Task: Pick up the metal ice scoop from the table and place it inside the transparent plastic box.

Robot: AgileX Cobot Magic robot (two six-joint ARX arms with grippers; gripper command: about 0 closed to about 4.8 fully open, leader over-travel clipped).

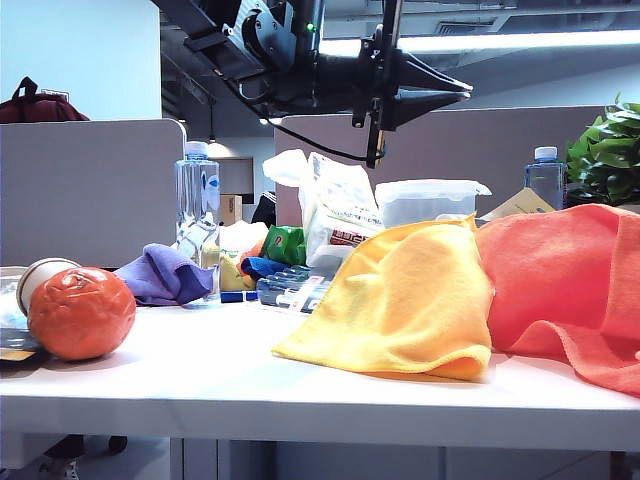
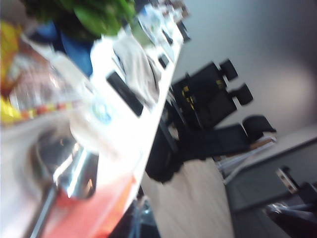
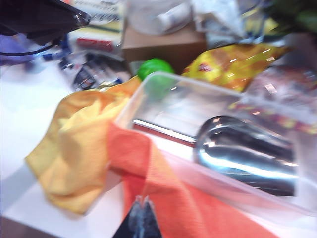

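In the right wrist view the metal ice scoop (image 3: 247, 158) lies on its side inside the transparent plastic box (image 3: 198, 84), shiny bowl facing me. The left wrist view shows the scoop (image 2: 69, 166) too, blurred and below the camera. An orange cloth (image 3: 198, 213) hangs over the box's near wall. My right gripper (image 3: 142, 201) hovers shut over that cloth, holding nothing. My left gripper (image 1: 462, 90) hangs high above the table as a black wedge. Its tips (image 2: 141, 213) are a dark blur, apart from the scoop. In the exterior view the cloths hide both box and scoop.
An orange ball (image 1: 80, 312) sits at the table's left. A yellow cloth (image 1: 410, 300) and the orange cloth (image 1: 560, 280) cover the right. Behind stand a water bottle (image 1: 198, 215), purple cloth (image 1: 160, 272), white lidded container (image 1: 430, 200), snack bags and a plant (image 1: 605, 155).
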